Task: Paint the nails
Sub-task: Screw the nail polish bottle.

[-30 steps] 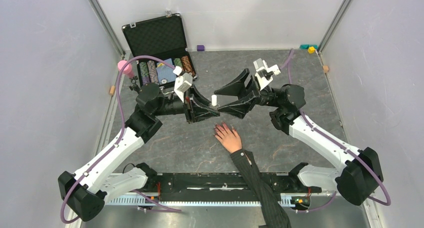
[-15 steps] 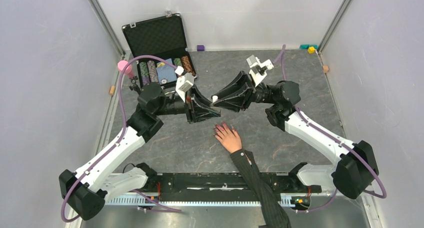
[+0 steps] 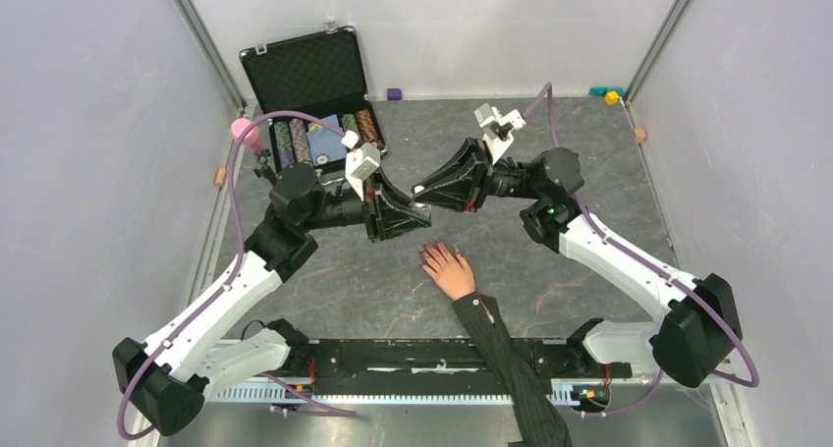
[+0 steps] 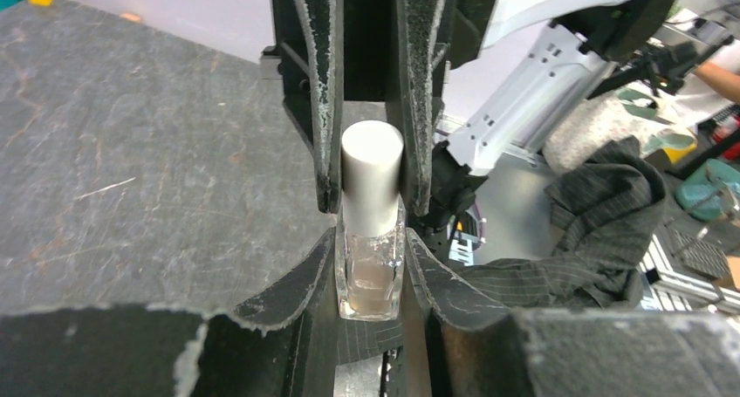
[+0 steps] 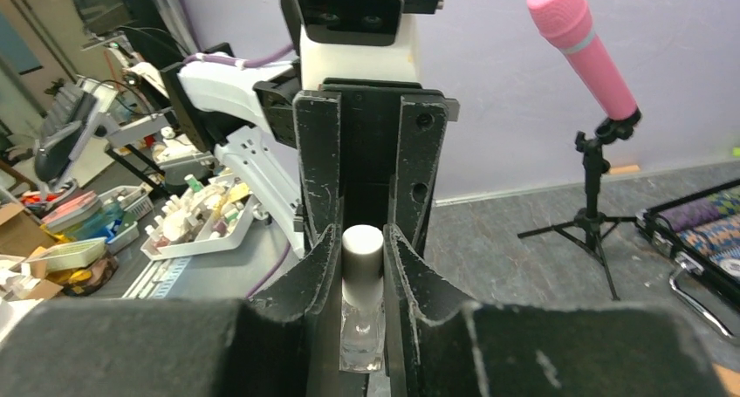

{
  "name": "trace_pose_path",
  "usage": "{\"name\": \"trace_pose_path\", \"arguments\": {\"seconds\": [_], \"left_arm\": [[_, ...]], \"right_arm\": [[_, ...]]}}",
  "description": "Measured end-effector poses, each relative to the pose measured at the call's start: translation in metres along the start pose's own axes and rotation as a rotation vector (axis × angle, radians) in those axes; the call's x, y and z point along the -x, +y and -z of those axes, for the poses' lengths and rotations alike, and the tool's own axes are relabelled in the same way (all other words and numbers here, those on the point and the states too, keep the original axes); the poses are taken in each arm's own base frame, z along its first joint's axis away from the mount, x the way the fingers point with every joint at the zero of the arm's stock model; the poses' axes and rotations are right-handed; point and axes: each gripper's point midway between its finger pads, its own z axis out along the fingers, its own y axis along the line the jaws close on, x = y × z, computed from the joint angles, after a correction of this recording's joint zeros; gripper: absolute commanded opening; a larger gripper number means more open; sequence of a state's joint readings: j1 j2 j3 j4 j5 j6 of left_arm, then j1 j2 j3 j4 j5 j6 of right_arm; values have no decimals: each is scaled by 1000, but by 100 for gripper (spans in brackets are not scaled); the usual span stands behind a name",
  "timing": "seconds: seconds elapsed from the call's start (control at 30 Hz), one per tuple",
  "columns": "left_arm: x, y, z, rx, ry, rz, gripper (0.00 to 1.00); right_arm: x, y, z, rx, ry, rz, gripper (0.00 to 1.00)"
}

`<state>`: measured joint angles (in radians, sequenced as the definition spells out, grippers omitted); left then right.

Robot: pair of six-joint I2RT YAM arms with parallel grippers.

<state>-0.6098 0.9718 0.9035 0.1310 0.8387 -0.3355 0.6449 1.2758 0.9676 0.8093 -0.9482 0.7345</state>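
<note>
Centre of the top view: two claws tip to tip over the dark worktop (image 3: 373,290), with one small clear bottle (image 4: 371,288) upright between them.

Left claw (image 4: 371,262), lower middle of the left wrist view: closed on the glass body of the clear bottle, one finger touching each side.

Right claw (image 5: 360,240), lower middle of the right wrist view: closed on the white cap (image 4: 373,166), pressed against it from both sides. Glass body visible below the cap through the gap between the fingers. Cap seated on top of the bottle.

Nails (image 3: 428,257), below and just right of the claws in the top view: glossy reddish-pink, on a pale hand (image 3: 452,273) lying flat on the worktop. Fingers spread toward the upper left, near the bottle but apart from it. Dark pinstriped sleeve (image 3: 511,363) running from the wrist to the bottom edge of the frame.

Upper left of the top view: open black case (image 3: 305,74) with rows of chips. Beside it, a pink microphone (image 3: 243,130) on a small stand.
</note>
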Motion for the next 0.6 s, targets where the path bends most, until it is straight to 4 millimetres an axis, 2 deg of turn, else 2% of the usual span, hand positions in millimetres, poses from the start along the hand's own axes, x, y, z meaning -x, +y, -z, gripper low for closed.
{"name": "trace_pose_path", "arguments": {"seconds": [0.27, 0.6], "left_arm": [[-12, 21, 6, 142, 18, 30, 2], [-23, 53, 20, 360, 16, 51, 2]], "right_arm": [[-15, -22, 2, -131, 49, -11, 0], [-30, -56, -3, -403, 84, -61, 0]]}}
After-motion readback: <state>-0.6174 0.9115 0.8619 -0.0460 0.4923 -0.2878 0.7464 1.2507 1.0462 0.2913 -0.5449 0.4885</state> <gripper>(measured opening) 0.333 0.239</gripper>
